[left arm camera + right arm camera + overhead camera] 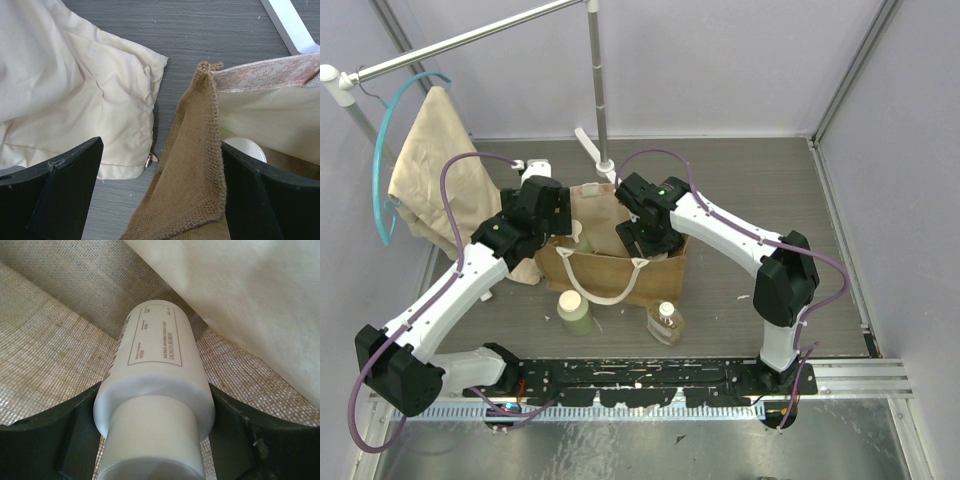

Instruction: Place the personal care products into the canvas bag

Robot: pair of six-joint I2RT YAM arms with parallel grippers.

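The tan canvas bag (612,265) stands at the table's middle. My right gripper (645,238) reaches into its mouth. In the right wrist view it (156,440) is shut on the cream bottle (157,375) with the wide round cap, and woven bag lining is all around. My left gripper (558,215) is open at the bag's left corner. In the left wrist view it (160,200) straddles the burlap rim (200,165). A pale round top (246,148) shows inside the bag. One pale green bottle (574,312) and the clear amber bottle (665,322) stand in front of the bag.
A limp beige cloth (435,175) on a teal hanger (388,150) hangs from a rack at the left and lies on the table beside the bag (75,90). The rack's upright pole (597,90) and white foot (290,25) stand behind the bag.
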